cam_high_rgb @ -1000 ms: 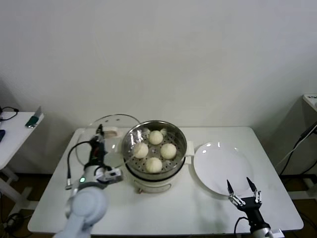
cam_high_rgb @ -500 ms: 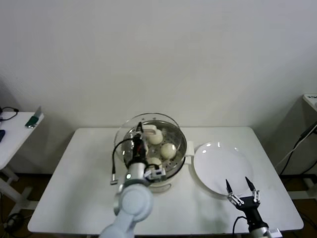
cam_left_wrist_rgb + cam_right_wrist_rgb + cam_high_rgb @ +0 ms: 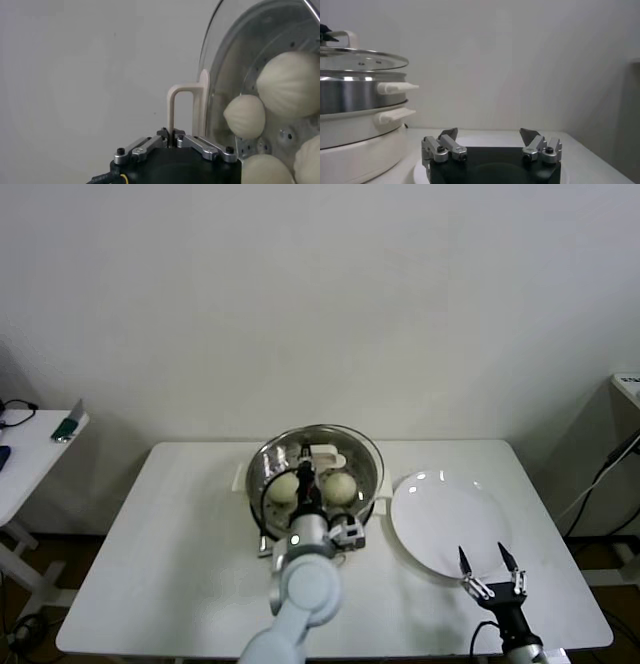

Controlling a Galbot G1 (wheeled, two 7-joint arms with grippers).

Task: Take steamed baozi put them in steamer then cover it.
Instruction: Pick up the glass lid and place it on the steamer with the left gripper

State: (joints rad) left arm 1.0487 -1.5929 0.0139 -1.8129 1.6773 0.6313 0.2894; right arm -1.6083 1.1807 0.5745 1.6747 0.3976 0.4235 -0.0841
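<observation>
1. Steamed baozi (image 3: 284, 486) lie inside the steamer (image 3: 372, 476), at the centre of the head view; two show clearly there through the glass, and the left wrist view shows four cream buns on the perforated tray.
2. The steamer stands on the white surface (image 3: 180, 564), its steel pot on a cream base with side handles.
3. The cover (image 3: 352, 440) sits over the steamer's mouth; in the right wrist view its metal rim lies level, just above the pot's rim, and whether the two touch cannot be told.
4. The left hand (image 3: 305, 454) is above the pot's centre, clenched on the cover's cream handle (image 3: 182, 105), which rises straight from between its fingers in the left wrist view.
5. The left arm reaches up from the lower centre of the head view, hiding the front of the steamer.
6. The right hand (image 3: 490, 569) waits at the lower right of the head view, released with its fingers spread wide, holding nothing.
7. It hovers at the near edge of a white plate (image 3: 440, 519), which lies just right of the steamer.
</observation>
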